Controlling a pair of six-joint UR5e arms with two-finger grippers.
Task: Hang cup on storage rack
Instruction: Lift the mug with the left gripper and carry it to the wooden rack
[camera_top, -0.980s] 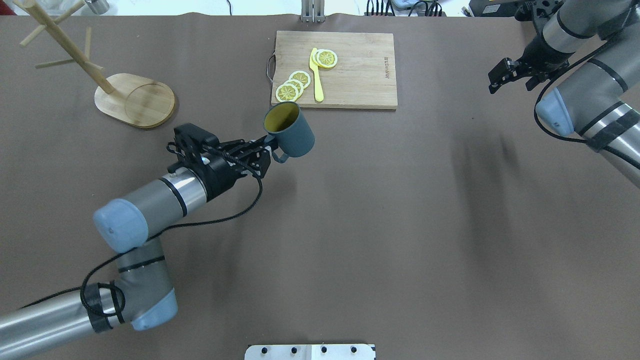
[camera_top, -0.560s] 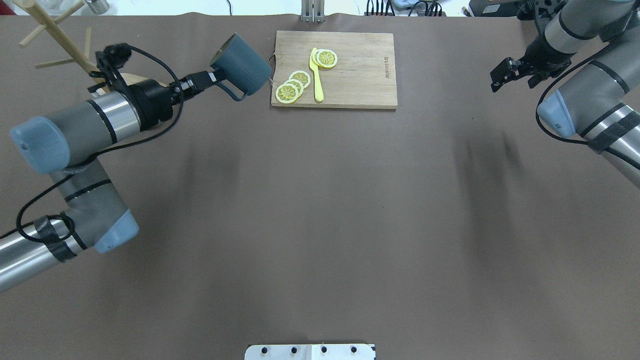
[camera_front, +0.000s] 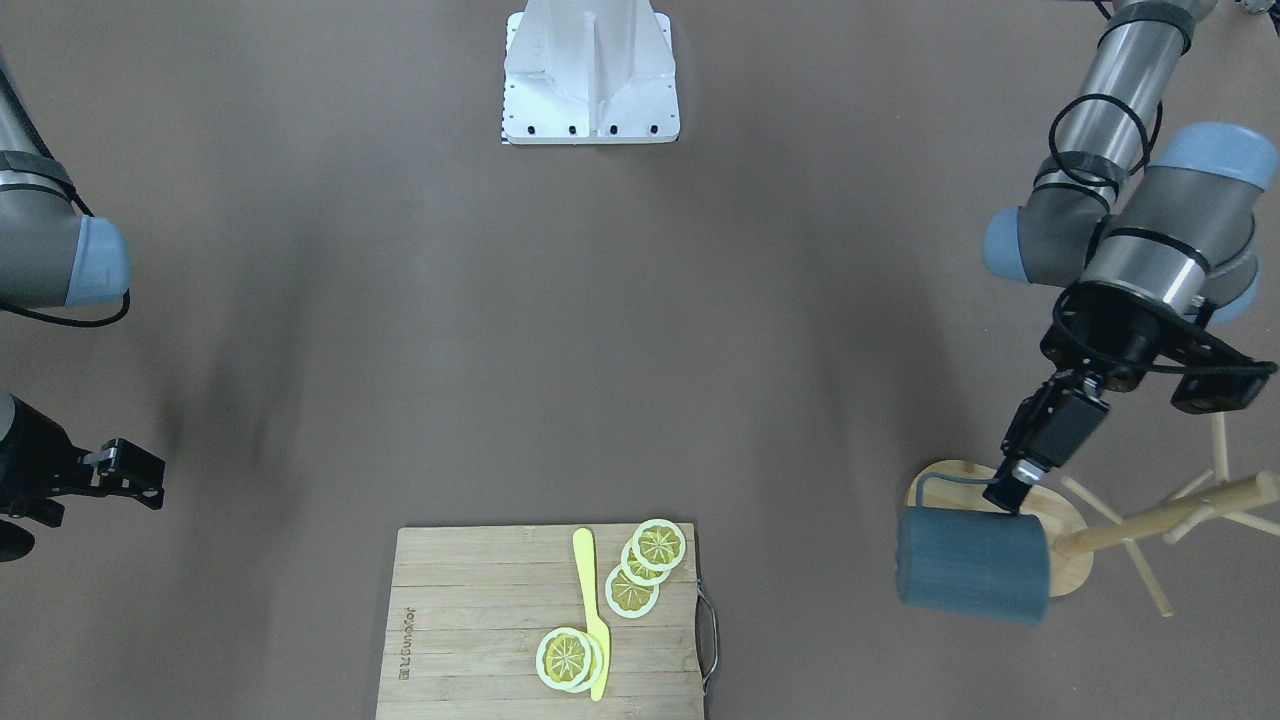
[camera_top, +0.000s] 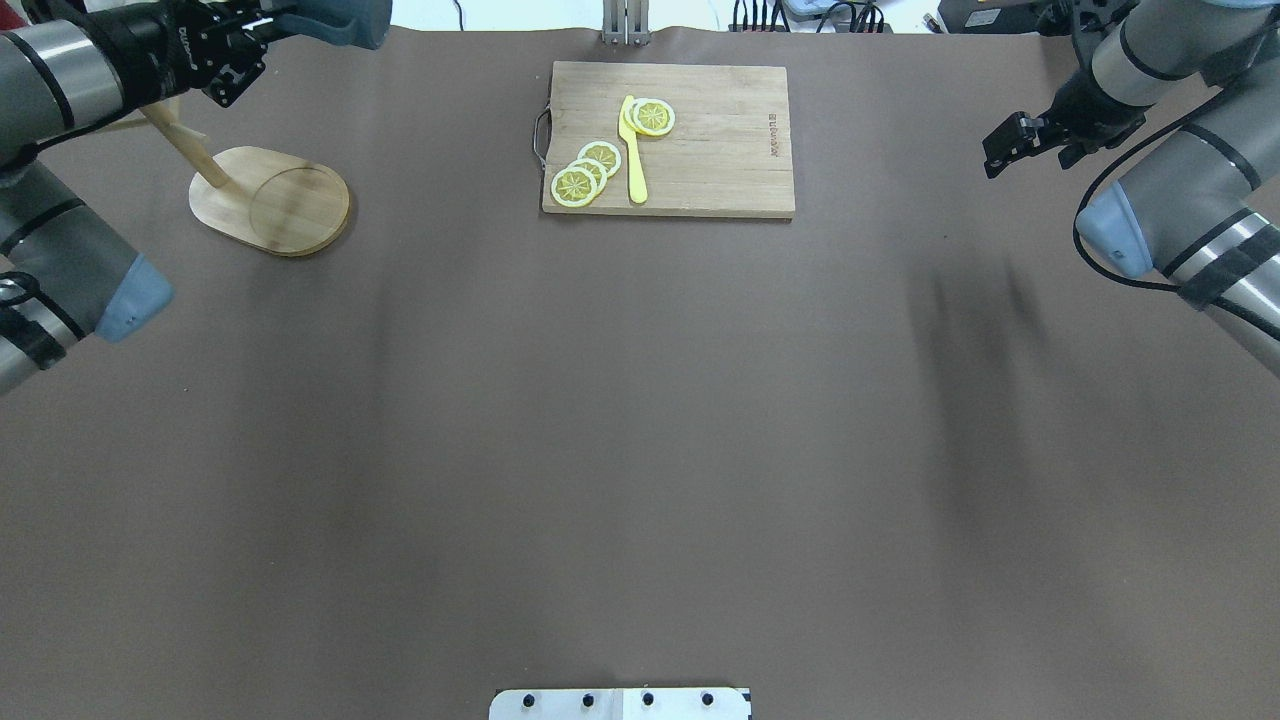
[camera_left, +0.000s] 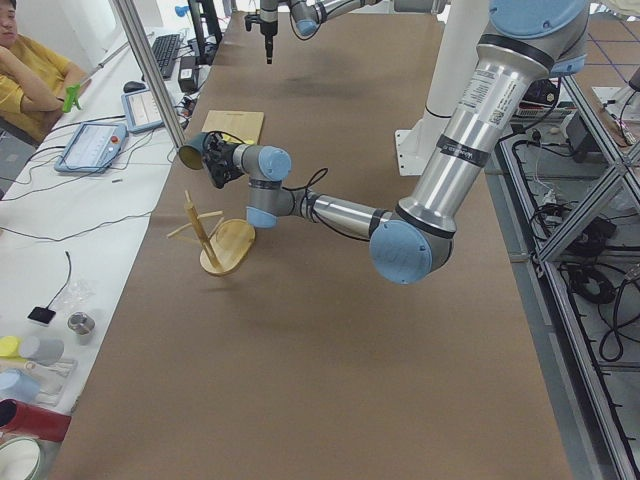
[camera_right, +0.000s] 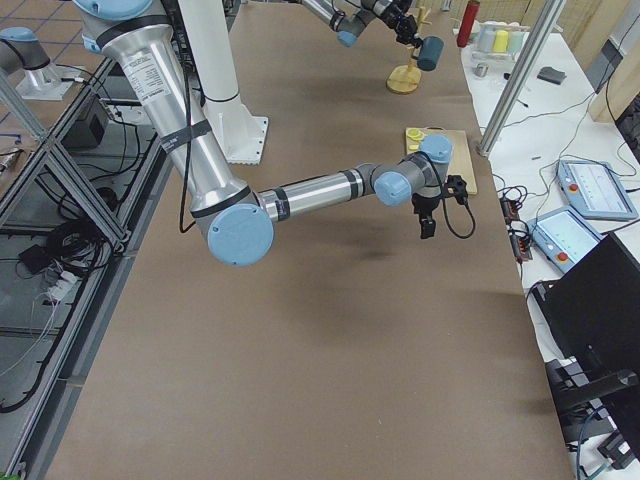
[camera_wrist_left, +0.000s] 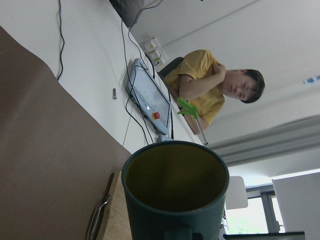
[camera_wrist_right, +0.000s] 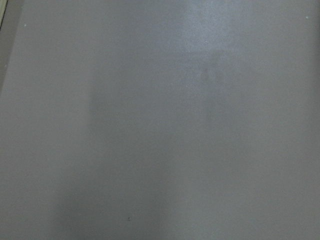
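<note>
The dark teal cup (camera_front: 968, 566) hangs on its side in the air over the storage rack's oval base (camera_front: 1068, 528), beside the leaning post (camera_front: 1150, 522). My left gripper (camera_front: 1003, 494) is shut on the cup's handle, near the rim. In the overhead view the cup (camera_top: 340, 20) and left gripper (camera_top: 262, 30) sit at the top left edge, above the rack (camera_top: 270, 200). The left wrist view looks into the cup's yellowish inside (camera_wrist_left: 175, 175). My right gripper (camera_top: 1003, 150) is open and empty, high at the far right, and also shows in the front view (camera_front: 128, 470).
A wooden cutting board (camera_top: 720, 150) with lemon slices (camera_top: 585, 170) and a yellow knife (camera_top: 633, 160) lies at the back centre. A white mounting plate (camera_top: 620, 703) sits at the near edge. Beyond the table are a seated person (camera_left: 30, 75), cables and bottles.
My left arm has swung the cup from near the cutting board to the far left and up beside the rack, turning it onto its side. The right arm has hardly moved.
</note>
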